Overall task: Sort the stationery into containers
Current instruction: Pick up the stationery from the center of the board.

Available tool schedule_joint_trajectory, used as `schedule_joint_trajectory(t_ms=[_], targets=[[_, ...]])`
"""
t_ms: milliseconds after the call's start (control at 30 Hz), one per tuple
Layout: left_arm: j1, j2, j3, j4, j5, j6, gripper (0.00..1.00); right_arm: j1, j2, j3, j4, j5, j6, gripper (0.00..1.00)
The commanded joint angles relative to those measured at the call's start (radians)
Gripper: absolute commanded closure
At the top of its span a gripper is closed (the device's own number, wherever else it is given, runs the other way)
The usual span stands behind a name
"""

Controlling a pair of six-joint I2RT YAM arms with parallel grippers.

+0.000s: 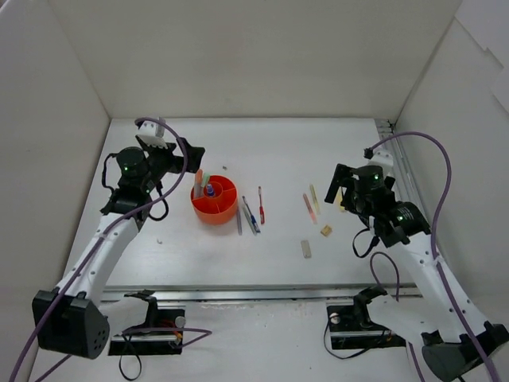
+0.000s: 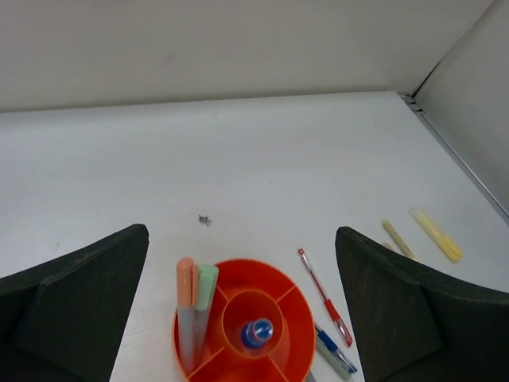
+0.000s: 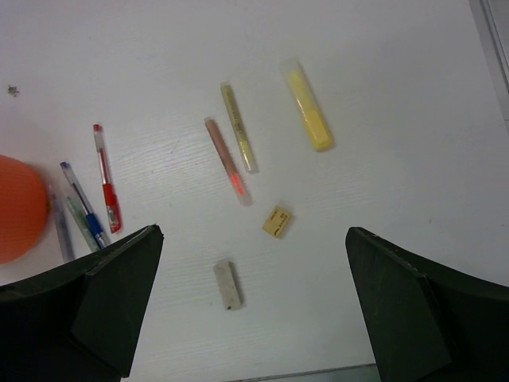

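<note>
The left gripper (image 2: 241, 239) hangs above a round orange bowl (image 2: 280, 280), its two dark fingers spread wide and holding nothing. The bowl sits on the white table (image 1: 318, 151), just below and between the fingers in the left wrist view. An orange marker (image 2: 185, 310) and a green marker (image 2: 205, 298) stand side by side in one of its outer compartments, on the left in that view. A blue-and-white marker (image 2: 256, 333) stands in the small centre cup.

Just beside the bowl, on the side toward the right arm, lie a red pen (image 2: 324, 296), a blue pen (image 2: 338, 354) and a grey pen (image 3: 60, 227), close together and roughly parallel. A tiny dark speck (image 2: 205, 220) lies on the table beyond the bowl.

The right gripper (image 3: 254, 232) is also spread wide and empty, above a second loose group well apart from the bowl. This holds a yellow marker (image 3: 308, 107), a thin olive pen (image 3: 238, 127) and a thin pink pen (image 3: 227, 159). Nearer the fingers are a beige eraser (image 3: 276, 221) and a pale grey eraser (image 3: 227, 284). None of these touch one another, and nothing lies between them and the gripper.
</note>
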Motion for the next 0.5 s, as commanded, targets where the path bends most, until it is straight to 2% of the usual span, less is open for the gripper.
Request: schedule_joint_trajectory(t_ms=[0, 67, 133, 167, 267, 333, 400, 467], targets=[[-0.015, -0.097, 0.070, -0.251, -0.131, 0.051, 0.01, -0.039, 0.121, 0.017, 0.020, 0.001, 0.032, 0.02], [-0.015, -0.150, 0.078, -0.360, -0.152, 0.049, 0.01, -0.082, 0.241, 0.037, 0.007, -0.088, 0.014, 0.02], [-0.024, -0.217, 0.058, -0.380, -0.174, 0.043, 0.01, -0.124, 0.338, 0.085, -0.003, -0.134, -0.008, 0.02], [-0.025, -0.242, 0.022, -0.383, -0.178, 0.037, 0.01, -0.154, 0.439, 0.106, -0.007, -0.155, -0.018, 0.02], [-0.025, -0.339, -0.047, -0.380, -0.195, 0.023, 0.01, -0.214, 0.597, 0.178, -0.013, -0.160, -0.058, 0.02], [-0.025, -0.394, -0.066, -0.392, -0.214, 0.025, 0.01, -0.260, 0.662, 0.217, -0.015, -0.168, -0.089, 0.02], [-0.025, -0.437, -0.083, -0.411, -0.238, 0.018, 0.01, -0.282, 0.721, 0.229, -0.015, -0.244, -0.127, 0.03], [-0.025, -0.459, -0.107, -0.403, -0.238, 0.017, 0.01, -0.296, 0.762, 0.232, -0.010, -0.231, -0.162, 0.03]])
